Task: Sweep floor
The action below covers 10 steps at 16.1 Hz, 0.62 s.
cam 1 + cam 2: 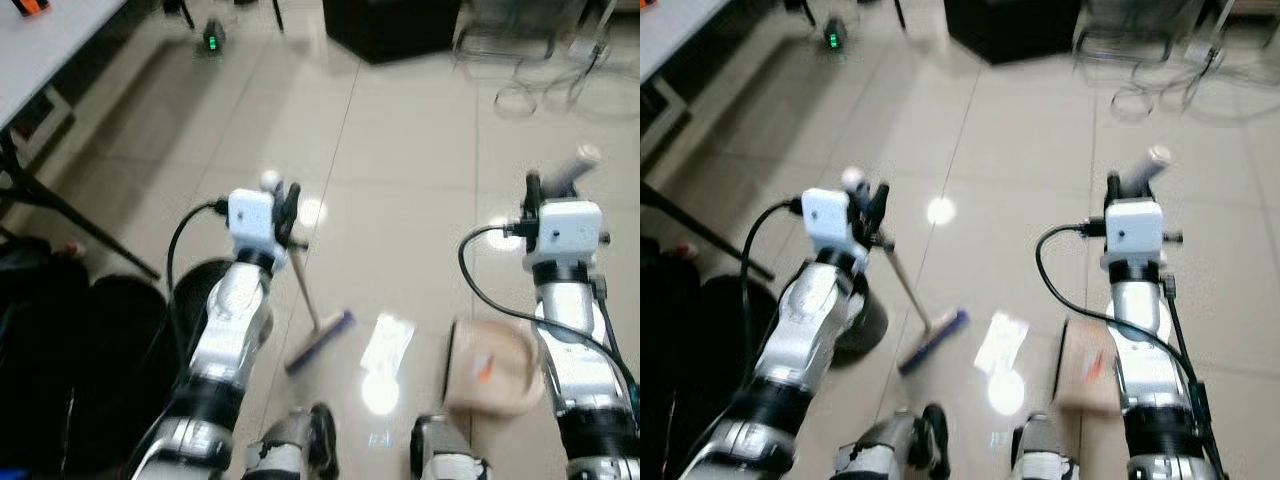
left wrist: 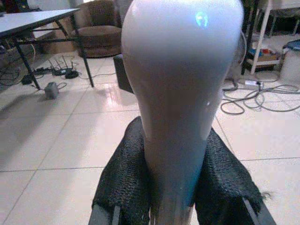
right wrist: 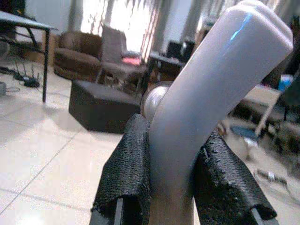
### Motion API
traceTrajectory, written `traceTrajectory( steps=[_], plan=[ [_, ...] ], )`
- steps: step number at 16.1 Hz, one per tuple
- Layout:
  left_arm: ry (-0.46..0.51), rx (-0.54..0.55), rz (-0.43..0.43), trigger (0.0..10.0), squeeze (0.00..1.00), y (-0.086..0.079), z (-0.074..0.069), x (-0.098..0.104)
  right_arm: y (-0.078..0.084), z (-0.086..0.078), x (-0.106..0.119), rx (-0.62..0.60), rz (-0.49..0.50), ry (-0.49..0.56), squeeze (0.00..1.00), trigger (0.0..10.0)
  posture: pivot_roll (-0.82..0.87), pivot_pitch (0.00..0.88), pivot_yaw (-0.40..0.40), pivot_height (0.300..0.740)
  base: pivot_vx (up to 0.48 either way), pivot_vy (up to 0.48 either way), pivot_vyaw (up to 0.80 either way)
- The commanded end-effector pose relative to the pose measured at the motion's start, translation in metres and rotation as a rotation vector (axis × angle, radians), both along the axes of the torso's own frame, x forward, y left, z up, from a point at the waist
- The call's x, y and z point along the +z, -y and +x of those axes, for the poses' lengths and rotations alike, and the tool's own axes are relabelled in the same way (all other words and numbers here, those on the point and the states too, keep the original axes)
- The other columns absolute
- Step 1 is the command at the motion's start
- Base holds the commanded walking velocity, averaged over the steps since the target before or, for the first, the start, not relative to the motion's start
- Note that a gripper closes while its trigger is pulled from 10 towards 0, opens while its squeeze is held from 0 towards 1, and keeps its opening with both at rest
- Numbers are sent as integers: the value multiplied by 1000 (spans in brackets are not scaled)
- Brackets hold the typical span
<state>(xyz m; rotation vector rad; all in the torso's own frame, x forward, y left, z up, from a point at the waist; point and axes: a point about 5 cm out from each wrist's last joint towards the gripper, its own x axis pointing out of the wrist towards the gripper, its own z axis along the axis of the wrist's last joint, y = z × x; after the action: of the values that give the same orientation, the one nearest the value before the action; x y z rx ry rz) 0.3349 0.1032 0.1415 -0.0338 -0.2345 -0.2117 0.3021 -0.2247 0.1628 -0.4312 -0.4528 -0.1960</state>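
Observation:
My left gripper [image 1: 287, 212] is shut on the thin handle of a broom [image 1: 305, 290]. The handle slants down to a purple brush head [image 1: 320, 340] resting on the tiled floor in front of me. In the left wrist view the handle's rounded grey-white top [image 2: 180, 84] sits clamped between the black fingers [image 2: 124, 180]. My right gripper [image 1: 533, 198] is shut on the grey-white handle [image 1: 574, 166] of a beige dustpan [image 1: 490, 370], which hangs low beside my right arm. The right wrist view has that bent handle [image 3: 211, 93] held between the padded fingers [image 3: 126, 173].
A white table [image 1: 50, 50] with black legs [image 1: 70, 215] stands at the left, with dark bags [image 1: 60, 340] and a round black bin [image 1: 200, 285] near it. A black box [image 1: 390, 30] and loose cables [image 1: 540, 85] lie ahead. A small device with a green light [image 1: 211, 40] sits far left.

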Motion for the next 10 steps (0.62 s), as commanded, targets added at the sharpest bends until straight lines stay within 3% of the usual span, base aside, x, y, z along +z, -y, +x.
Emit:
traceTrajectory(
  steps=[1, 4, 8, 10],
  plan=[
    [39, 31, 3, 10000, 0, -4, 1, 2, -8, 0, 5, 41, -50, 66, 0, 10000, 94, 389, 206, 740, 0, 0, 0],
    [52, 48, -10, 10000, 0, 1, 5, 2, -25, 0, -6, 108, -63, 72, 0, 10000, 108, 407, 219, 740, 0, 0, 0],
    [39, 128, -17, 10000, 0, 0, 11, -3, -72, 0, -34, 251, -93, 18, 0, 10000, 121, 418, 223, 740, 0, 0, 0],
    [16, 153, -34, 10000, 0, 7, 15, -5, -91, 2, -36, 278, -39, 20, 0, 10000, 124, 420, 225, 740, 0, 0, 0]
  ],
)
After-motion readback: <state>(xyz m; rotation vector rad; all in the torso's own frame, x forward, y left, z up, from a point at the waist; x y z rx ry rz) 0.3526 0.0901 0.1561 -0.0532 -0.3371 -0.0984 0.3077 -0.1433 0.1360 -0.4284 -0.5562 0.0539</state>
